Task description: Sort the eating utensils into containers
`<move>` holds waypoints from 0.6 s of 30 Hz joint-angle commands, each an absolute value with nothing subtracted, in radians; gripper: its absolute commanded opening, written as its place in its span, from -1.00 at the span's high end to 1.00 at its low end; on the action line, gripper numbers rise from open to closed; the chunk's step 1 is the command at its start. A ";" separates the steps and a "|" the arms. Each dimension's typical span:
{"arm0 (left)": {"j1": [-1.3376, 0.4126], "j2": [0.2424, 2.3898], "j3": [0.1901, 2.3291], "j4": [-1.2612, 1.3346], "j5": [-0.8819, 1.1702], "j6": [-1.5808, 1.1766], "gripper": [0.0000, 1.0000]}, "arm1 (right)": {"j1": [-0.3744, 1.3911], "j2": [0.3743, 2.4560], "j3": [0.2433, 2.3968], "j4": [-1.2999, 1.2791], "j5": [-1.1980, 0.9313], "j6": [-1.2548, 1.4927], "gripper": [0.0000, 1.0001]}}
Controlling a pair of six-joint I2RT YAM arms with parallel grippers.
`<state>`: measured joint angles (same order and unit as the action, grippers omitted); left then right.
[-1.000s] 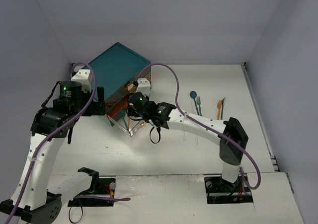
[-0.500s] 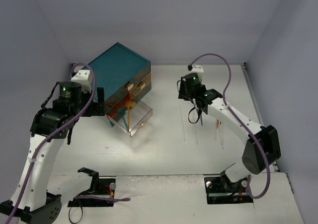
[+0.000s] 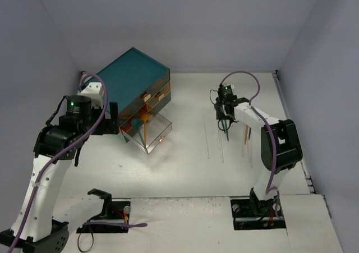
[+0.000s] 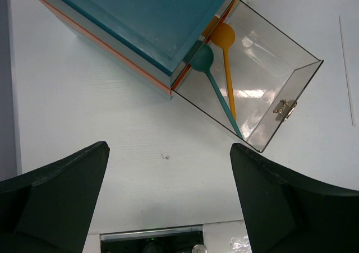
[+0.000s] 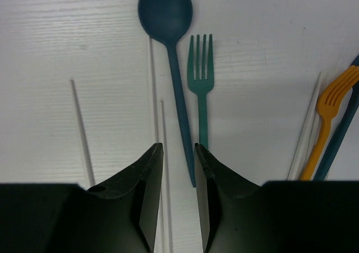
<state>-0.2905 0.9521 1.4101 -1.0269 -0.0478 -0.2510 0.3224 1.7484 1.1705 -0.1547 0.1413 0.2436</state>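
straddling the blue spoon [image 5: 178, 96] with narrow, unclosed jaws, my right gripper [image 5: 176, 147] may also snag the teal fork [image 5: 202, 96] just beside.

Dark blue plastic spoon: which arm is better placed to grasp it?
Right: the right end effector hovers over the dark blue plastic spoon; the left end effector is near the teal drawer chest.

Overhead view spans the table [image 3: 185, 174] — wrist views look down, close.

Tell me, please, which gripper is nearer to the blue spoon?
Right. The right gripper is over the handle of the spoon; the left gripper is far off, by the open drawer.
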 commanded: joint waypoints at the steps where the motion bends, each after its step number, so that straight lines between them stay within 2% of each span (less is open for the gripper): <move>1: -0.285 0.944 1.406 -1.008 -0.030 -0.275 -0.75 | 0.280 1.785 1.227 -0.142 0.129 0.179 0.50; 18: -0.285 0.968 1.418 -1.008 -0.038 -0.276 -0.75 | 0.251 1.982 1.375 -0.141 0.023 0.064 0.57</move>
